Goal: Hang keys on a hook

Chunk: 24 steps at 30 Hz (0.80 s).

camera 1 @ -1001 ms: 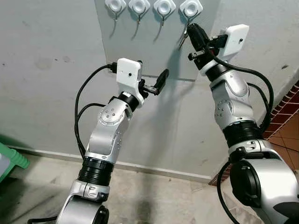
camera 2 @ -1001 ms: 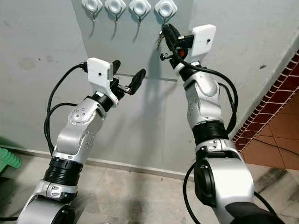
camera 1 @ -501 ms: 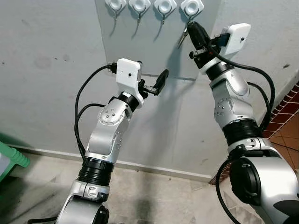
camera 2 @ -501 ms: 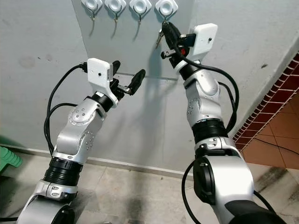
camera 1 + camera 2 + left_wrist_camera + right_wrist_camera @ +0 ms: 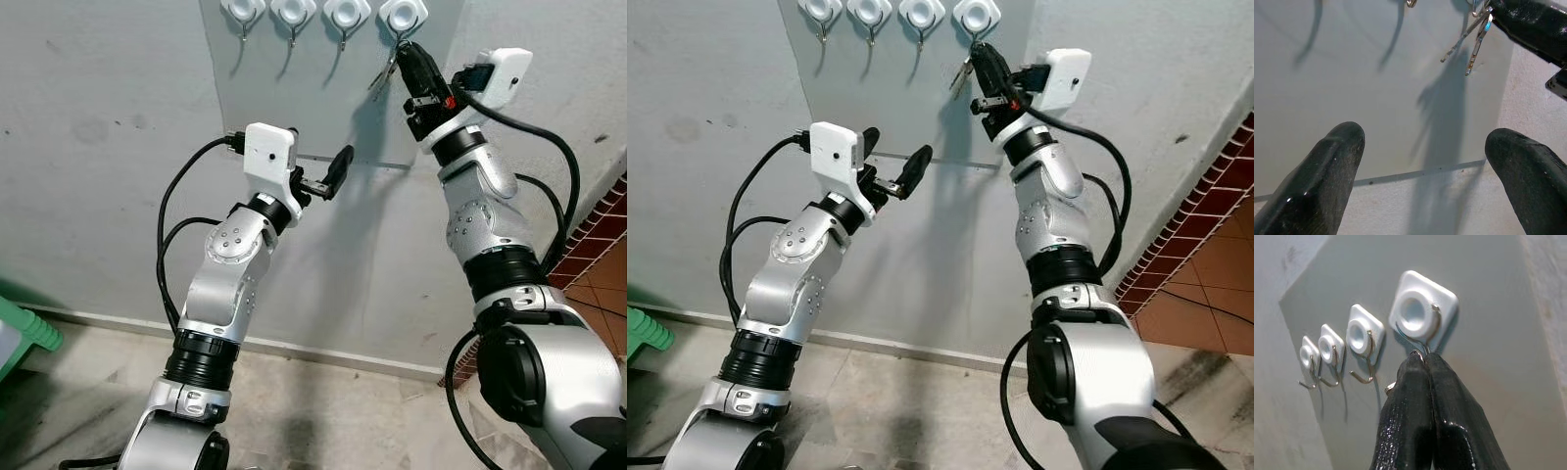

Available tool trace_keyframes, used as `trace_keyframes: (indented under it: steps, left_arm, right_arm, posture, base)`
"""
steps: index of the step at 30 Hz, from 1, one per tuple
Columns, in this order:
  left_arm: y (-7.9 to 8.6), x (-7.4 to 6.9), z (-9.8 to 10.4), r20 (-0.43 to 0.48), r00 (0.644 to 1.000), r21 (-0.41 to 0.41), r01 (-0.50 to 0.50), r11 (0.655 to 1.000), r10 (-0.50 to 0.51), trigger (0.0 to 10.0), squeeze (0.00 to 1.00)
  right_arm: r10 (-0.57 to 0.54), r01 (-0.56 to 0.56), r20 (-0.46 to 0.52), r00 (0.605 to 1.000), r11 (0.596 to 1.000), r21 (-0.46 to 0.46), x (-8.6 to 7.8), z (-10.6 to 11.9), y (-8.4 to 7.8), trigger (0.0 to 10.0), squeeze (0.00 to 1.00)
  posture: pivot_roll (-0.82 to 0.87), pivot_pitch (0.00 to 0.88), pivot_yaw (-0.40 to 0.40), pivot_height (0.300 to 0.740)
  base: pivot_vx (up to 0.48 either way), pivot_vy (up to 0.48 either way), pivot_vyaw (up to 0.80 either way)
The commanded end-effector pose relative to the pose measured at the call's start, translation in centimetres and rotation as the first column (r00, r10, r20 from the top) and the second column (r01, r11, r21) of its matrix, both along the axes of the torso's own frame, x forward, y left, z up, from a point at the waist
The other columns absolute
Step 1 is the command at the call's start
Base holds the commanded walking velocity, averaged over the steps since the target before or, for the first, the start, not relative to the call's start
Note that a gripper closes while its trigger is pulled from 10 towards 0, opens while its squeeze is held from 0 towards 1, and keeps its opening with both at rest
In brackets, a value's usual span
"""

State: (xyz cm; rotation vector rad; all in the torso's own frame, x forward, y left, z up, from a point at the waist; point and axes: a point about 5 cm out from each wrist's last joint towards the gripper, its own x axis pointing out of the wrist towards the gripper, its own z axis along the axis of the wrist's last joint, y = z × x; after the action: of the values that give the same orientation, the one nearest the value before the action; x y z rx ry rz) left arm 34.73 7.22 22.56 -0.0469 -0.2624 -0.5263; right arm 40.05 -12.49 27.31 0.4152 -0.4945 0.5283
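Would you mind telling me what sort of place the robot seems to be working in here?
Probably a home entryway or utility corner: a grey panel on a rough plaster wall carries four white square stick-on hooks, there is a veined stone-tile floor, and red brick-pattern tiling runs along the right.

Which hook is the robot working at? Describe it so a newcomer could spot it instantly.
On the grey panel on the wall, four white hooks sit in a row along the top. The target hook is the one at the robot's right end. Unlike its bare neighbours, it has the right gripper at it, shut on keys.
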Motion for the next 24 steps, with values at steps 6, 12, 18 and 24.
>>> trace_keyframes:
  steps: [6,12,18,24]
  left_arm:
    - [0.1,-0.1,0.4,0.008,1.0,-0.006,-0.008,1.0,0.008,10.0,0.0]
    - [0.3,-0.1,0.4,0.006,1.0,-0.008,-0.015,1.0,0.015,10.0,0.0]
    - [0.3,-0.2,0.3,0.001,1.0,-0.015,-0.021,1.0,0.021,10.0,0.0]
    - [0.6,-0.1,0.1,-0.009,0.999,-0.02,-0.033,0.999,0.033,10.0,0.0]
  right_arm:
    - [0.042,-0.039,-0.037,0.998,0.995,0.092,0.3,0.5,0.1,10.0,0.0]
    - [0.084,-0.072,-0.069,0.994,0.985,0.159,0.4,0.3,0.2,10.0,0.0]
    - [0.097,-0.086,-0.07,0.993,0.986,0.144,0.2,-0.3,0.4,10.0,1.0]
    - [0.056,-0.054,-0.034,0.998,0.998,0.042,-0.4,-1.3,0.8,10.0,1.0]
  posture:
    - [-0.01,0.082,-0.011,0.74]
    - [-0.01,0.085,-0.012,0.74]
    - [-0.01,0.088,-0.014,0.74]
    - [-0.01,0.091,-0.013,0.74]
  base:
    - [0.0,0.0,0.0]
    - [0.0,0.0,0.0]
    - [0.0,0.0,0.0]
    - [0.0,0.0,0.0]
